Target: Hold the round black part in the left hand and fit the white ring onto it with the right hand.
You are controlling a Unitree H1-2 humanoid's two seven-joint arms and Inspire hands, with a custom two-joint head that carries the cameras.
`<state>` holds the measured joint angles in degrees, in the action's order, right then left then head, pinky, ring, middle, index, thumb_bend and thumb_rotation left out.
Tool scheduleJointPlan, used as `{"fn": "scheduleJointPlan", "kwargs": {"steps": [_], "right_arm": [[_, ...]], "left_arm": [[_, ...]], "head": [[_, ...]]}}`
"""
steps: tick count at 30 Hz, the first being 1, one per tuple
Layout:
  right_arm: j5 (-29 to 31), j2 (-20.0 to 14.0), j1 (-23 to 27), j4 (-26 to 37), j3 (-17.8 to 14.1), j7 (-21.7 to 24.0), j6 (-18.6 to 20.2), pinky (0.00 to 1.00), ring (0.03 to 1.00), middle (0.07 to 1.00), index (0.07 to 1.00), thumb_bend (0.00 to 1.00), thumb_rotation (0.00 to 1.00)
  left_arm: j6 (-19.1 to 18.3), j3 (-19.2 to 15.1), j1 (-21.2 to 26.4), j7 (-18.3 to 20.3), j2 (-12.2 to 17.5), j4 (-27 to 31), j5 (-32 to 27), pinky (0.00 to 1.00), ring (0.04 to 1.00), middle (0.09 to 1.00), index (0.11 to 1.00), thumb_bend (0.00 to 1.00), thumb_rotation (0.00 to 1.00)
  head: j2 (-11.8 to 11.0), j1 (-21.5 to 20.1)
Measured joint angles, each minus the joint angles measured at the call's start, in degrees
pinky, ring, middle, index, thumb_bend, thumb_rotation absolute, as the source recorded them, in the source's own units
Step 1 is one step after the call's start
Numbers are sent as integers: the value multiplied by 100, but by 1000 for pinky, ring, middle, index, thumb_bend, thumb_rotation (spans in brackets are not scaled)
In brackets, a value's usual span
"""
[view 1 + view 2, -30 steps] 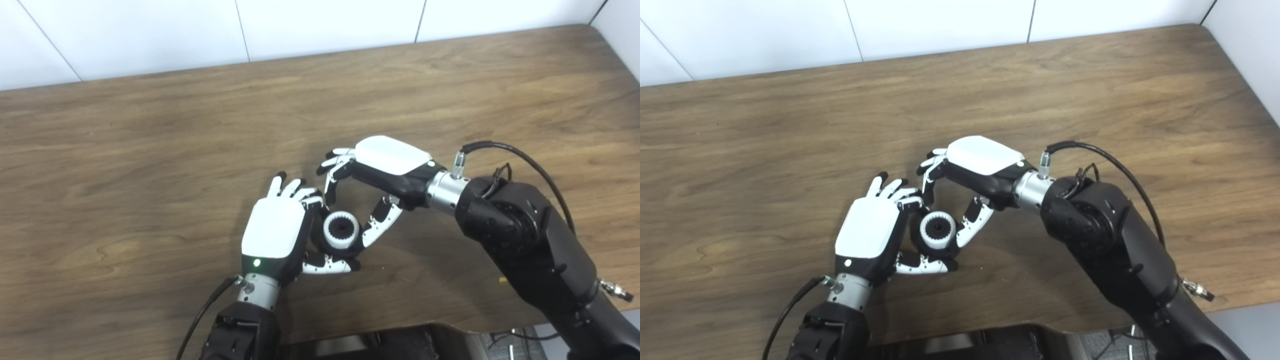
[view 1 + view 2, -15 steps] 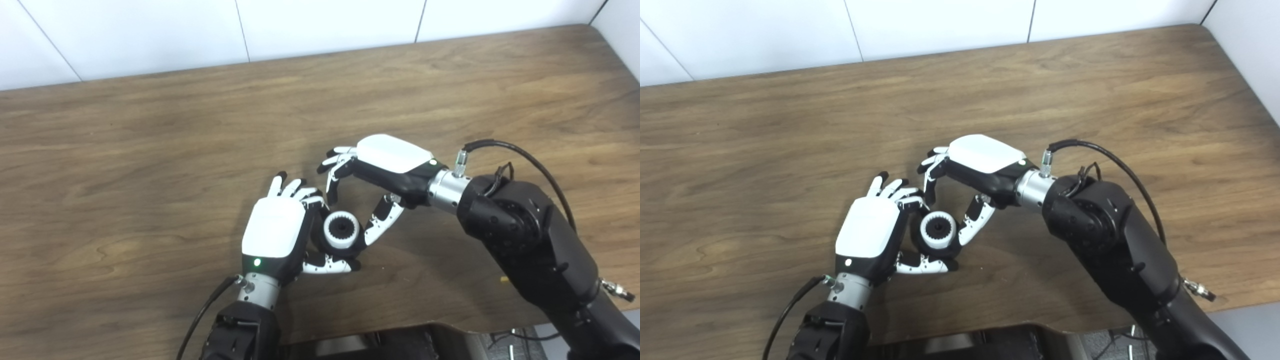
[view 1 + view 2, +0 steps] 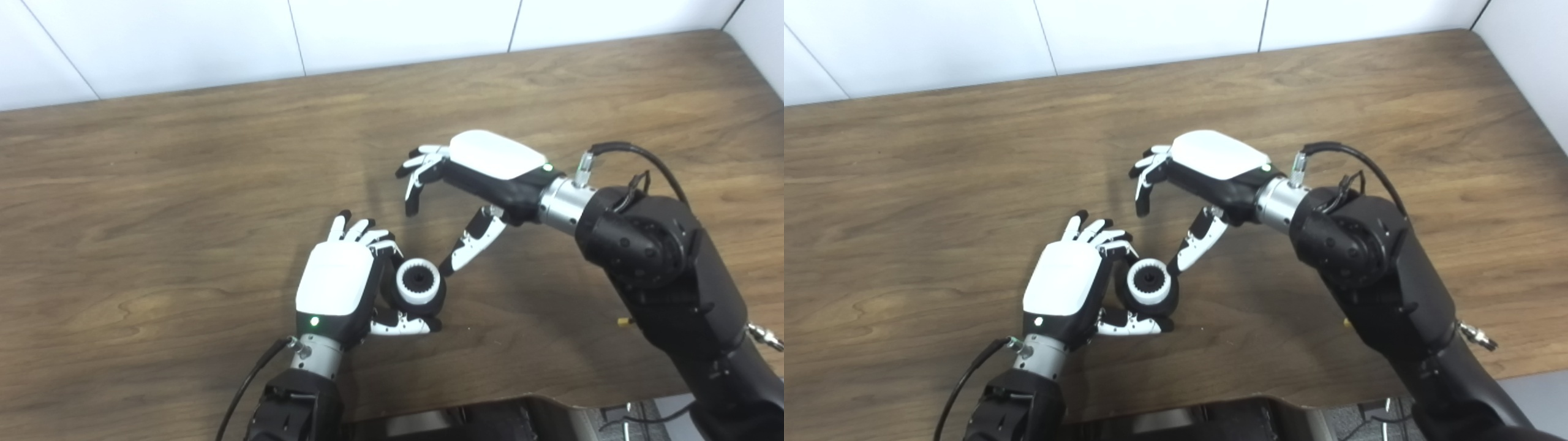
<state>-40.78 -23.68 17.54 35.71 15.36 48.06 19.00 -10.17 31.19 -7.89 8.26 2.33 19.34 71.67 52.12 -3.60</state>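
Wood-grain table (image 3: 153,202) fills most of both views, with a white tiled wall (image 3: 398,24) along its far edge. Near the table's front edge, about midway along it, the left hand (image 3: 335,288) grips the round black part (image 3: 429,300), fingers (image 3: 367,231) curled around its far side and the thumb (image 3: 401,324) crossing under its near side. The part sits just to the right of that hand's white back plate and low over the table; whether it touches the wood cannot be told.

White ring (image 3: 418,282) is seated on the black part's upward face. It has a toothed inner edge, and a dark hub shows through its centre. The ring lies flat and looks concentric with the part.

The right hand (image 3: 471,177) hovers beyond and to the right of the black part, higher than the left hand and apart from it. It holds nothing: its fingers (image 3: 416,177) hang spread and bent downward, and its thumb (image 3: 471,242) stretches down toward the ring, the dark tip ending just beside the ring's right edge. Whether the tip touches it cannot be told.

A black cable (image 3: 637,159) loops from the right wrist back to the forearm, and another cable (image 3: 248,383) runs from the left wrist.
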Motion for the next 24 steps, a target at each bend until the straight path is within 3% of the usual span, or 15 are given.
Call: {"fn": "scheduleJointPlan", "kwargs": {"steps": [16,18,24], "right_arm": [[12,-105,101,101,-19,142,251,829,945,868,646,905,210],[3,-105,101,101,-19,142,259,827,943,866,646,907,213],[-5,-104,84,100,-18,132,257,826,943,866,644,917,231]], "left_arm": [[3,-10,0,-26,1,-7,15,996,875,774,498,513,79],[2,-12,0,-46,1,-17,19,989,870,777,676,700,220],[3,-22,-2,-75,-6,-37,1,971,858,788,789,821,306]], "head": [[-18,0],[-18,0],[-35,9]]}}
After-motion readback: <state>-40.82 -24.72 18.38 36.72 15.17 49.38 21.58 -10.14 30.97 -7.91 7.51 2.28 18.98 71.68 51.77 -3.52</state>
